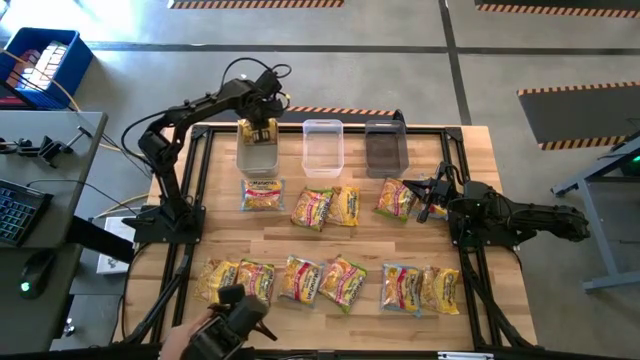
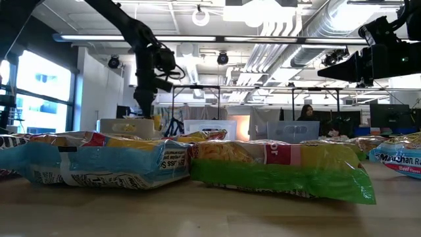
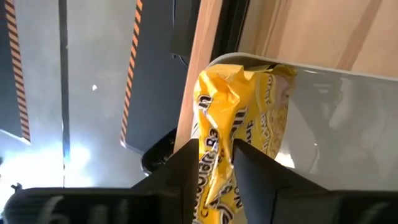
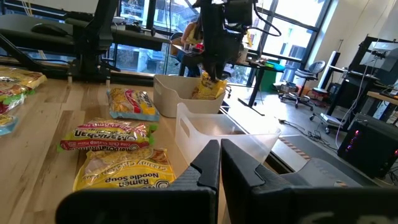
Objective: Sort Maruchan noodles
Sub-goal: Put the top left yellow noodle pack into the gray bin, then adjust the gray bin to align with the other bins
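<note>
over left bin (image 1: 257, 152), left end effector (image 3: 214, 155) fingers bracket yellow packet (image 3: 233, 124), grip uncertain; high view shows packet.

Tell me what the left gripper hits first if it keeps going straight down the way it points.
Likely the left bin: the left gripper hangs over it, fingers either side of a yellow noodle packet already dipping inside.
</note>
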Robot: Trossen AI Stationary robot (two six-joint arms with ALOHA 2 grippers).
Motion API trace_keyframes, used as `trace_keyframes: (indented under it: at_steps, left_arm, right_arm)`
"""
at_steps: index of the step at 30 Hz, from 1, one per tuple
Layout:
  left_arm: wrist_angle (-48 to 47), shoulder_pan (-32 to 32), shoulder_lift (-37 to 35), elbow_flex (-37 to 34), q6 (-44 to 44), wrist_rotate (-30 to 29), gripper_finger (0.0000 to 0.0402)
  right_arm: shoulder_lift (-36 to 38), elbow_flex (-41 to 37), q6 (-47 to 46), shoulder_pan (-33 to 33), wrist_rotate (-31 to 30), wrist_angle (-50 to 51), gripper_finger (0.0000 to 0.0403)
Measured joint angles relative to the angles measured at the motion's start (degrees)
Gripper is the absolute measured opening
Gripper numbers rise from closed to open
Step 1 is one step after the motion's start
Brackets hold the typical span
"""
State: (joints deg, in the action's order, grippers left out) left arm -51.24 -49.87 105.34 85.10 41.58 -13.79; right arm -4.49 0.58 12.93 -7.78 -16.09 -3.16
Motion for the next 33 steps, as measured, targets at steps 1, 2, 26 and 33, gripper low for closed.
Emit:
trace_keyframes:
  at_steps: [1, 2, 26, 33]
  left_arm:
    - [0.01, 0.00, -0.64, 0.00, -0.02, 0.56, 0.0094]
    - [0.12, 0.00, -1.38, 0.00, -0.45, 1.32, 0.0094]
    - [30.51, 2.40, -12.64, -28.25, -17.59, 14.94, 0.0001]
    - [35.99, 2.40, -8.92, -28.63, -18.97, 15.18, 0.0000]
  right_arm:
    - [0.00, -0.02, 0.00, -0.01, -0.01, 0.00, 0.0002]
    - [0.00, 0.00, 0.00, -0.01, -0.01, 0.00, 0.0002]
    - [0.00, -0.02, 0.00, -0.01, -0.23, 0.00, 0.0002]
    - [0.00, -0.02, 0.00, -0.01, -0.23, -0.02, 0.0002]
